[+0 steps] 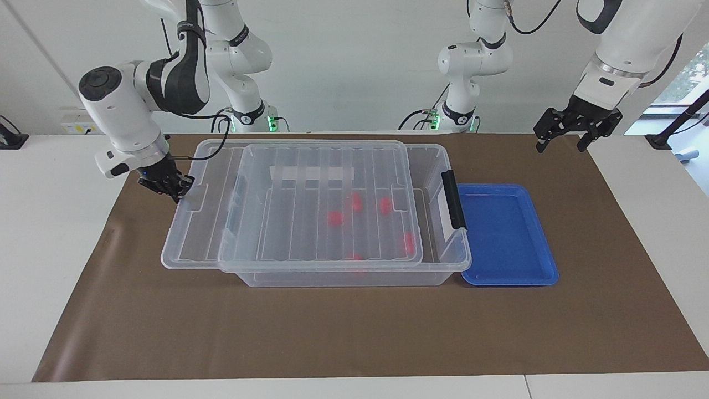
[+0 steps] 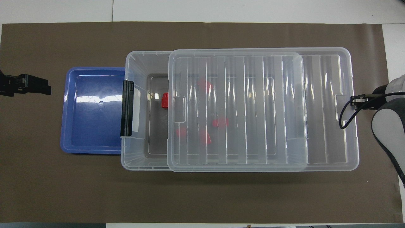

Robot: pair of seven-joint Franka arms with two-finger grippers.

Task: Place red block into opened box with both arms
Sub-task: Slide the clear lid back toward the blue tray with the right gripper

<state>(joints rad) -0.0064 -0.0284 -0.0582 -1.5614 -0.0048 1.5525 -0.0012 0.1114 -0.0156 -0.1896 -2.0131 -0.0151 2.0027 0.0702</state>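
Facing camera high, across table; overhead steep; both share box (image 1: pixel 443 266) (image 2: pixel 136 63).

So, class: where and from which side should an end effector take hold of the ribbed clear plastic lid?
Grip the ribbed clear plastic lid by its end tab, coming straight down at the right arm's end. That end overhangs the clear plastic bin, so its edge is free.

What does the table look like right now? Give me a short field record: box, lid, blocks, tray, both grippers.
box: clear box, not fully covered at its black latch end
lid: clear lid lying across most of it
red blocks: several inside
tray: blue tray beside the latch end, no block in it
right gripper: shut on the lid's tab
left gripper: open, raised, holding nothing
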